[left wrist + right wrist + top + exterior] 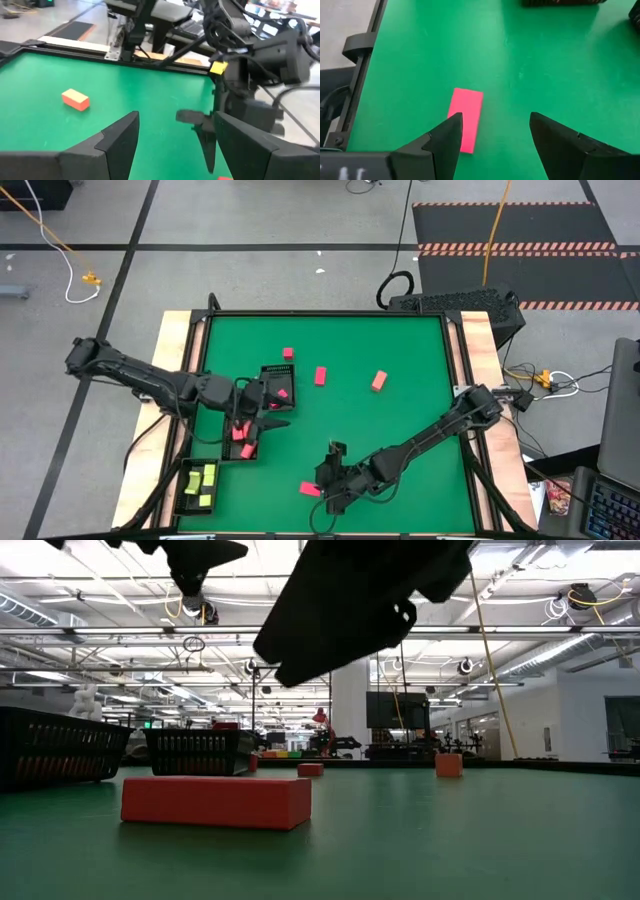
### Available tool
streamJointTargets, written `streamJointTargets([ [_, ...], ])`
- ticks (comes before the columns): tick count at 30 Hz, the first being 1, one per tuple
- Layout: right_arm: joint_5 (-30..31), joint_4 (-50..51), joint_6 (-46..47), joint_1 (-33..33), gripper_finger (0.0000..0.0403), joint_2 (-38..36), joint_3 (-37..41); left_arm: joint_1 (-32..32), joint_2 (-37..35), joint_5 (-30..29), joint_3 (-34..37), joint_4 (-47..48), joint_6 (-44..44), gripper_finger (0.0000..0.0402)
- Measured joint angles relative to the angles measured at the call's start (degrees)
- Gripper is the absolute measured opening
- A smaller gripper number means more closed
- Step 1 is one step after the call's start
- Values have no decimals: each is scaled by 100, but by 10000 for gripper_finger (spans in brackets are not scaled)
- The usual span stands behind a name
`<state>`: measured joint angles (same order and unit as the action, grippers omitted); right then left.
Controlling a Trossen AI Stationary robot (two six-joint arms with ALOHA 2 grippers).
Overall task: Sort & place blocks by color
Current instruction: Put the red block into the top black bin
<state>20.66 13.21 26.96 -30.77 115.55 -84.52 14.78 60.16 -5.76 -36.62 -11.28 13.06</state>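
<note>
No brand, label or legible writing shows on any item. Table [400, 430]: green-topped, wood-edged, carrying three black mesh trays along its left edge. Tray nearest the front-left corner [186, 498] holds yellow blocks [208, 476]; the middle tray [228, 454] holds magenta-red blocks [246, 449], partly covered by the left arm; the third tray [267, 371] holds one more red piece [283, 393]. Loose blocks: a magenta-red bar [466, 119] near the front edge, lying flat with its long axis roughly in line with the right gripper's fingers; in the low view it lies broadside [216, 801]. Two magenta pieces toward the back, one small [288, 353], one [320, 375] with its long axis running front to back. One salmon block [379, 381] right of centre, angled diagonally, also seen from the left wrist [75, 99]. Right gripper [495, 140]: fingers spread, empty, above the front edge with the bar below, seen between them close to one finger, not gripped. Left gripper [172, 142]: fingers spread, empty, over the middle and third trays. Neither gripper touches anything below. The trays' full contents are hidden under the left arm.
</note>
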Motion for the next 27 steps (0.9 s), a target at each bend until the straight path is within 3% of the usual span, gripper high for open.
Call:
streamJointTargets([
  [6,6,31,87,-169,224,165,-11,741,233,-1081,0,-348,65,255],
  [13,22,-224,-9,-389,230,319,-8,1205,540,-1707,0,-1083,37,255],
  [23,3,-697,-20,-259,301,833,-6,1273,710,-1845,2,-1056,124,255],
  [27,37,-708,0,-199,307,837,-6,1343,712,-1847,2,-1026,123,255],
])
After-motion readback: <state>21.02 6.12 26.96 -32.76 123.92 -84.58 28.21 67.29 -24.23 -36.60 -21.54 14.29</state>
